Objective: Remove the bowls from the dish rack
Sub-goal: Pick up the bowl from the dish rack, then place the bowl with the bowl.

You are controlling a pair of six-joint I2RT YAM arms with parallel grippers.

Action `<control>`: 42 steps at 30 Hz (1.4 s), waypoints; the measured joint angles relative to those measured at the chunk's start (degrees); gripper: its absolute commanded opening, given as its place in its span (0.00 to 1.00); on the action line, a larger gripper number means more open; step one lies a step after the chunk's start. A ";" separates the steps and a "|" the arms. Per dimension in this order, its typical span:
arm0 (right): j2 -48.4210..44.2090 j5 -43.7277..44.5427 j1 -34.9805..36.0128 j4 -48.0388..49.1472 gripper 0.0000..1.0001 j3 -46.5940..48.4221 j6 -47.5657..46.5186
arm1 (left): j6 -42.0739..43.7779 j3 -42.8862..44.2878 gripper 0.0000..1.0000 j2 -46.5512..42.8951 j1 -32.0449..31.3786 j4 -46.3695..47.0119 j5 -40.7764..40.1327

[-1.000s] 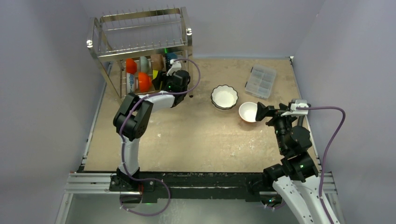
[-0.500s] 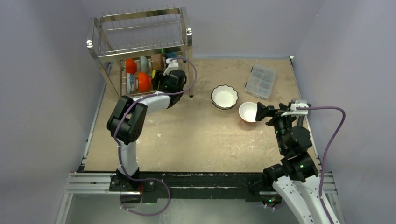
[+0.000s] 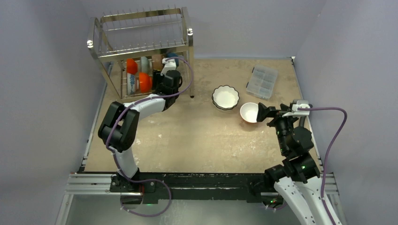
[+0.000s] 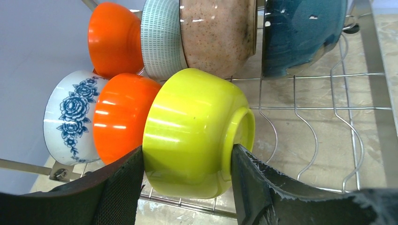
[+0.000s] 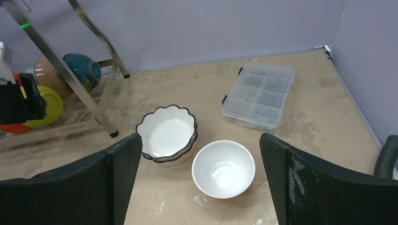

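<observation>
Yellow-green fills my left wrist view: a yellow-green bowl [image 4: 192,136] stands on edge in the lower tier of the dish rack [image 3: 141,47], its foot turned toward the open wires. The left gripper [image 4: 187,153] straddles it, one finger against its wall near the rim and the other against its foot ring. Both look to be touching, but I cannot tell whether they are squeezing it or only resting there.

Packed beside it, also on edge, are an orange bowl [image 4: 119,117] and a white bowl with blue flowers [image 4: 70,117]. In the row behind stand a second orange bowl [image 4: 112,40], a pale striped bowl [image 4: 162,37], a speckled tan bowl [image 4: 218,33] and a teal bowl [image 4: 300,33].

On the right side of the table [image 3: 197,140], well apart from the rack, a scalloped white bowl sits upright. Just beside it, nearer my right arm, is a plain white bowl [image 5: 223,168] with orange showing under it. The right gripper [image 5: 201,143] hangs above that plain bowl with its jaws spread wide, holding nothing. A clear plastic box [image 5: 259,96] lies beyond the bowls, toward the far right corner.
</observation>
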 measured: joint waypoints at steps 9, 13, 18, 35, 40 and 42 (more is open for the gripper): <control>-0.42 -0.26 0.02 -0.02 0.99 0.00 0.00 | 0.79 -4.00 0.36 -6.91 -0.02 0.22 6.08; -0.87 -0.83 0.02 0.02 0.99 0.00 0.00 | 2.32 -6.25 0.34 -10.29 -0.74 0.22 7.72; -1.11 -1.55 0.02 0.00 0.99 0.00 0.00 | 5.31 -10.08 0.32 -15.41 -3.45 0.39 9.07; 4.66 -6.73 0.02 -2.47 0.99 3.02 1.68 | 13.35 -25.03 0.19 -30.88 -13.49 3.87 15.93; 8.81 -9.40 0.02 -4.07 0.99 5.75 2.58 | 15.93 -28.06 0.15 -33.59 -17.59 3.93 16.81; 10.93 -10.82 0.02 -4.87 0.99 6.84 3.08 | 16.96 -29.07 0.13 -34.58 -19.34 4.07 16.96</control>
